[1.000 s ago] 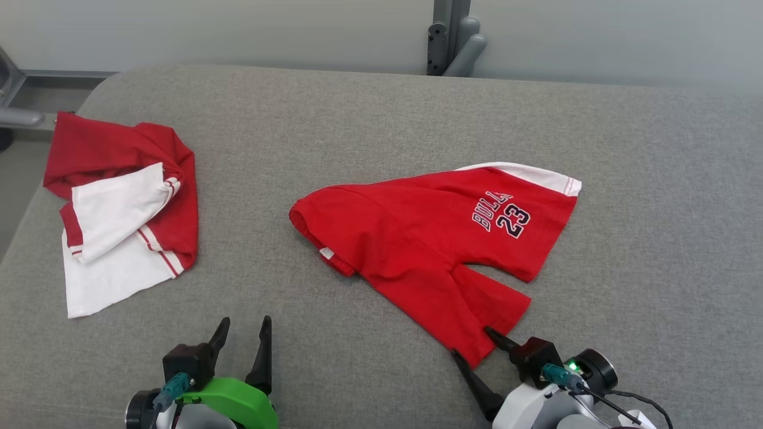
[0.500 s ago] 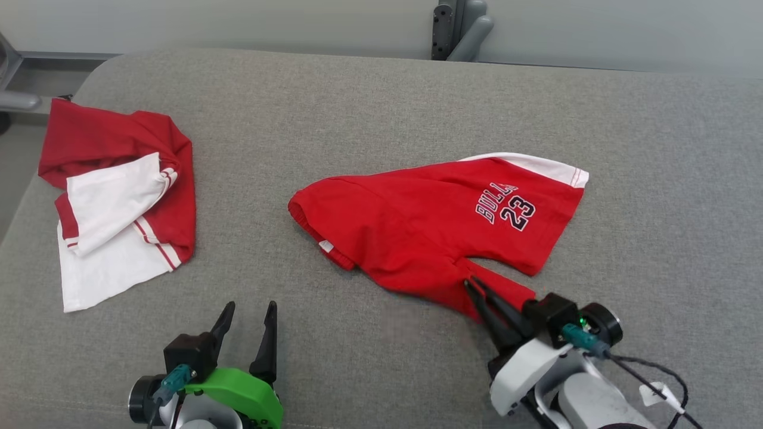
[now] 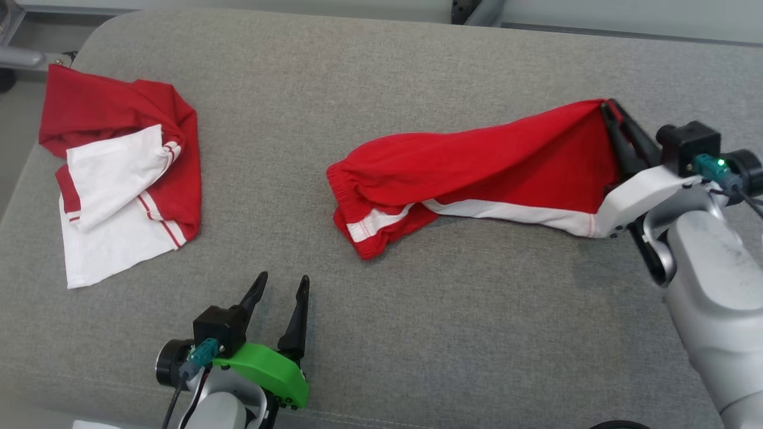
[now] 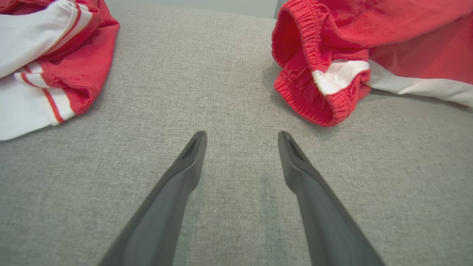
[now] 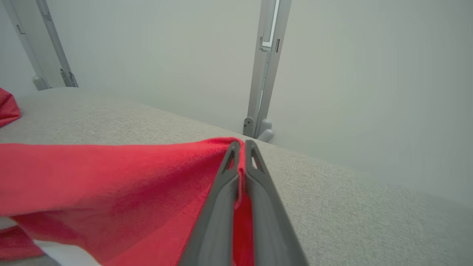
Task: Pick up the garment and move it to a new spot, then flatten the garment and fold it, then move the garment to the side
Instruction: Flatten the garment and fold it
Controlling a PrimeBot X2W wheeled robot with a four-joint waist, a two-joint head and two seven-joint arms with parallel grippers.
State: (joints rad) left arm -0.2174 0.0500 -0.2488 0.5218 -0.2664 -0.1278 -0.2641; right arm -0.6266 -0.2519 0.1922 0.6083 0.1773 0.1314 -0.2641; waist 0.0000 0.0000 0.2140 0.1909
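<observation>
The right gripper (image 3: 609, 108), pressed together, pinches an edge of the red shorts (image 3: 477, 167) and holds it raised over the right side of the padded grey bench (image 3: 417, 333). The elastic waistband end lies on the bench near the middle. I judge the pick-up under way, with placing, flattening, folding and setting aside all left. The shorts hang stretched and twisted, with a white stripe along the lower edge. The left gripper (image 3: 284, 279) stands spread and empty.
</observation>
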